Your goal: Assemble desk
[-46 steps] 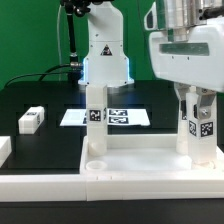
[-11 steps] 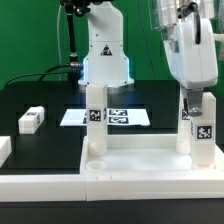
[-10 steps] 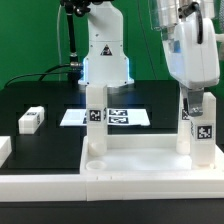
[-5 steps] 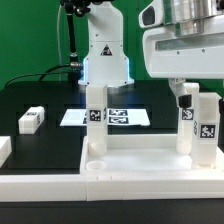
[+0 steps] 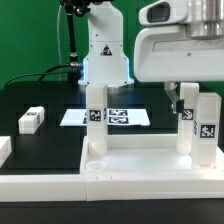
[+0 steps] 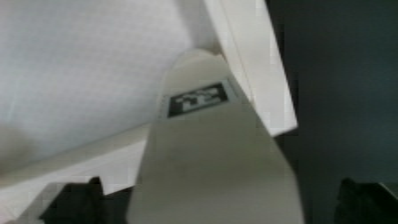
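The white desk top (image 5: 140,160) lies at the front with its raised rim up. One tagged white leg (image 5: 95,122) stands upright in its socket on the exterior view's left. Another tagged leg (image 5: 203,125) stands upright at the right end. My gripper (image 5: 190,92) hangs right over that leg's top, open, with a dark finger (image 5: 178,97) beside it. In the wrist view the same leg (image 6: 210,150) rises between my gripper (image 6: 222,205), and both fingertips (image 6: 80,200) stand clear of its sides. A loose leg (image 5: 32,120) lies on the black table at the left.
The marker board (image 5: 118,117) lies flat behind the desk top, in front of the arm's white base (image 5: 105,60). A low white rail (image 5: 40,190) runs along the front. Another white piece (image 5: 4,150) lies at the left edge. An empty round socket (image 5: 95,160) shows at the front left corner.
My hand has turned about its vertical axis over the right leg and moved slightly sideways, so its broad face now points at the camera. The front right leg has turned in its socket; the other legs and the desk top have not moved.
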You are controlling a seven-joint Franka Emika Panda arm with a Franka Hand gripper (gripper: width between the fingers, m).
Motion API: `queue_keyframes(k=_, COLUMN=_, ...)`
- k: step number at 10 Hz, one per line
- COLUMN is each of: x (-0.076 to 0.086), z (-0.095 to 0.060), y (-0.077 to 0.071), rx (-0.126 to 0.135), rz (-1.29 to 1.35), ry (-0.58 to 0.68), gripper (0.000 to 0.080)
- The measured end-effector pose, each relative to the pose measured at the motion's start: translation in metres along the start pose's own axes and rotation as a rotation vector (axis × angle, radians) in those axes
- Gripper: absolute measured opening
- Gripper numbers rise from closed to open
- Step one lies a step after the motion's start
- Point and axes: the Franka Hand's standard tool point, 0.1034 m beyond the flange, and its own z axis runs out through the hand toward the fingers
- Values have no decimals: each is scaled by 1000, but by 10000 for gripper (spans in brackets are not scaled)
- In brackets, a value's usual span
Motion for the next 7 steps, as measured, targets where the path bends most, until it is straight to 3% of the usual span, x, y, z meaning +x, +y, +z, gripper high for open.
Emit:
queue_keyframes(k=3, x=-1, z=-8, y=0, rx=8, rz=-60, ry=25, gripper=649)
queue_keyframes(k=5, x=-1, z=-7, y=1, rx=7, rz=-33, ry=23, gripper=390)
queue_keyframes(k=6, x=-1, z=-7, y=1, rx=8, rz=-11, ry=22, gripper=390)
queue_keyframes(k=7, x=-1, z=-7, y=1, rx=10, rz=98, ry=21, gripper=287)
